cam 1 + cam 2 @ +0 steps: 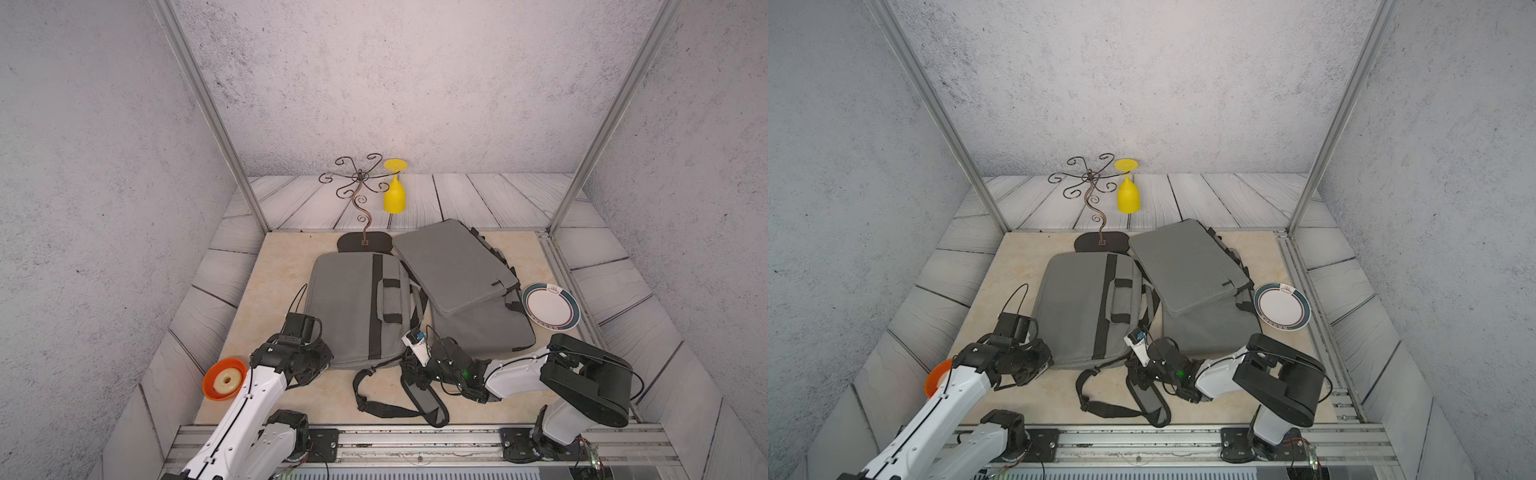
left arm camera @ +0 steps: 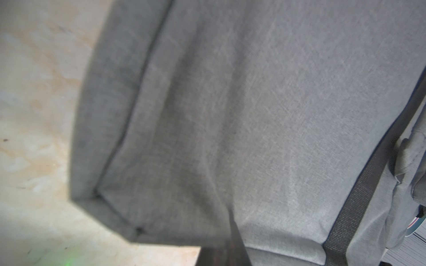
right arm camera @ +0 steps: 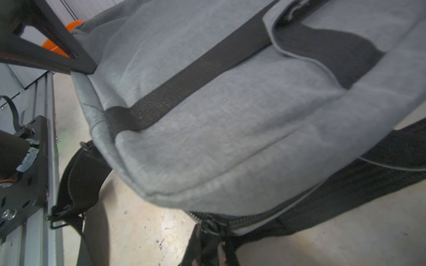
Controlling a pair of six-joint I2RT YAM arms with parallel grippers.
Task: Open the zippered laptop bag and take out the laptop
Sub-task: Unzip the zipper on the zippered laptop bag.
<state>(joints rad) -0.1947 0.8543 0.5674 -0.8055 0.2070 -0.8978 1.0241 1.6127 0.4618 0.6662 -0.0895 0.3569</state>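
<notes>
The gray laptop bag (image 1: 353, 307) lies flat on the beige tabletop (image 1: 286, 266), left of centre, with its black shoulder strap (image 1: 399, 409) trailing off the near edge. At its near right corner the right gripper (image 3: 208, 240) is clenched on the zipper pull (image 3: 208, 226). The left gripper (image 1: 318, 368) is closed, with its tip on the fabric at the near left corner. Just right of the bag, a gray sleeve (image 1: 453, 266) lies across a second gray bag (image 1: 482, 328). A plate (image 1: 550, 305) sits beyond that, an orange bowl (image 1: 224, 379) is near the left arm, and a yellow goblet (image 1: 394, 195) hangs on a wire stand (image 1: 361, 195) behind.
</notes>
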